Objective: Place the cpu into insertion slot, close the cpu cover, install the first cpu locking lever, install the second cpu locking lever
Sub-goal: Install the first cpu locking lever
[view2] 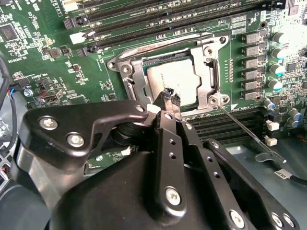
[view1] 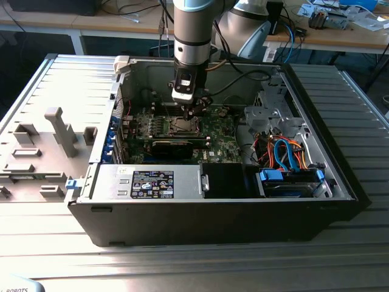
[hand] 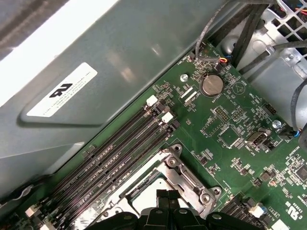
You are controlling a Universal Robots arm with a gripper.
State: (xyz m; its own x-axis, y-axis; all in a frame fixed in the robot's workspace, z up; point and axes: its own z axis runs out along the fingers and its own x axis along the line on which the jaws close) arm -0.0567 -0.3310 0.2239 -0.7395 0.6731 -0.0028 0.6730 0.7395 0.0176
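Jaws together over flat-lying cpu (view2: pixel 180 79)

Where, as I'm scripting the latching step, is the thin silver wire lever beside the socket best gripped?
Probably grip the thin silver wire lever by its bent free end, from above: that end juts past the green circuit board, unobstructed.

Open black computer case (view1: pixel 243 219) on a ribbed table (view1: pixel 340 261); green motherboard (hand: pixel 240 158) bears a coin battery (hand: pixel 211 85).

Arm (view1: pixel 192 30) vert., pointing down; gripper (view2: pixel 171 97) pinched closed (tips touching)
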